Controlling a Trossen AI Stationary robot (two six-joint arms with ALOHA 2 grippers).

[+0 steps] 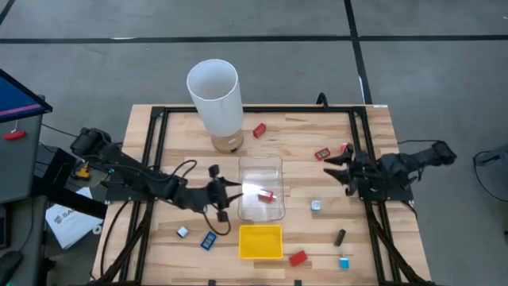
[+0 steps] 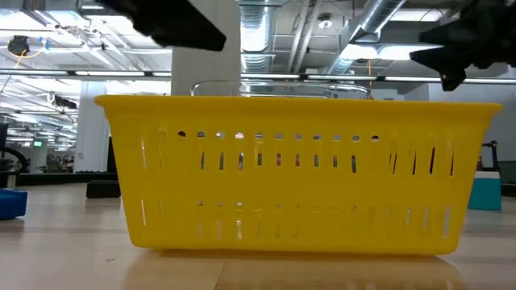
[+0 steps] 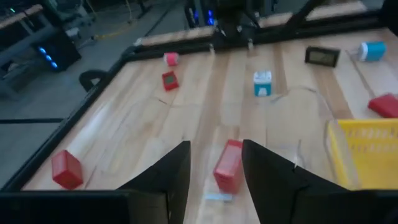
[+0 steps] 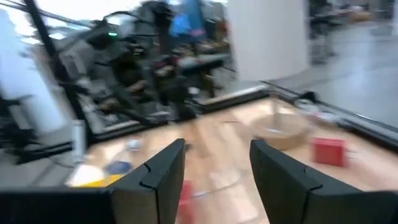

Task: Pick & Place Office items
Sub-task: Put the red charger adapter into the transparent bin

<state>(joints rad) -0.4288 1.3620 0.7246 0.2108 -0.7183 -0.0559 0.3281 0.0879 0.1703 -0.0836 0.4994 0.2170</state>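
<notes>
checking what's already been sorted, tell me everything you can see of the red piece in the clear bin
The red piece is a small, blocky item of a plain red, material unclear. It lies flat on the floor of the clear bin, toward the end nearer the yellow tray, by the right wall. The left gripper hovers open at the bin's left edge, and in its wrist view the piece shows between the fingers, untouched.

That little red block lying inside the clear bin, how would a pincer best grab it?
Probably straight down from above, closing across the red block's narrow sides. It lies flat and alone on the floor of the clear bin, whose walls block any sideways approach. The left pincer is open just to its left.
</notes>
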